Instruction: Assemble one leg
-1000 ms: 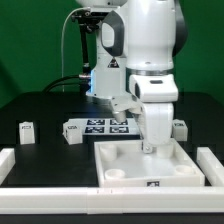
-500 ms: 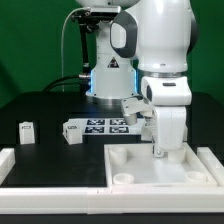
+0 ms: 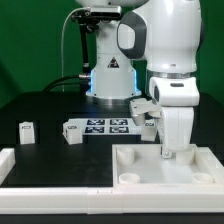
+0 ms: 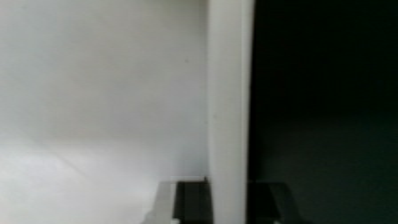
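Observation:
My gripper [image 3: 172, 151] points straight down at the far wall of the large white square tray [image 3: 131, 157], at the exterior view's right. In the wrist view the tray's thin upright wall [image 4: 231, 90] runs between my two dark fingers [image 4: 191, 205], and the gripper [image 4: 231, 203] is shut on it. Two legs [image 3: 27, 131], small white blocks with tags, stand on the dark table at the exterior view's left. Another small tagged block [image 3: 150, 124] shows just behind my gripper, partly hidden.
The marker board [image 3: 104, 126] lies mid-table in front of the robot base. A low white rail [image 3: 55, 177] runs along the front, with a raised end [image 3: 7, 160] at the exterior view's left. A round socket [image 3: 128, 178] shows in the tray's near corner.
My gripper and the tray have moved together toward the exterior view's right. The two legs and the marker board have not moved.

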